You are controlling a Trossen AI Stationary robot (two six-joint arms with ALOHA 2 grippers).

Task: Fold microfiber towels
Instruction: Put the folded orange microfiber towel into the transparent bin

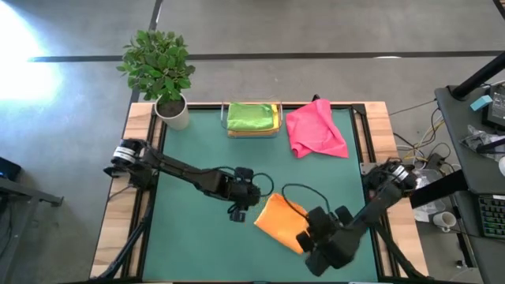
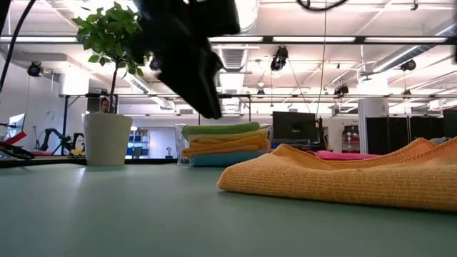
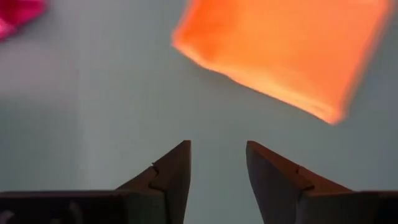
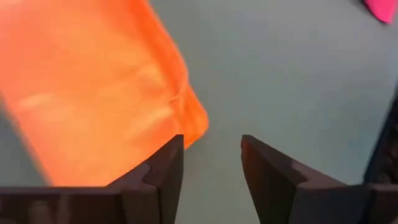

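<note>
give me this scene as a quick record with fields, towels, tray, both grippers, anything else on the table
orange towel: folded, flat on the green mat, near front centre
pink towel: unfolded, crumpled, far right of the mat
tray: clear, far centre, holds a stack of folded towels with a green towel on top
left gripper: open, empty, just beside the orange towel
right gripper: open, empty, at the orange towel's edge
potted plant: far left corner

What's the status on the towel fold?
Left gripper open, empty, beside the orange towel. Right gripper open, empty, at its other edge. Towel folded flat on the table; pink towel unfolded behind. Nothing in the way.
</note>
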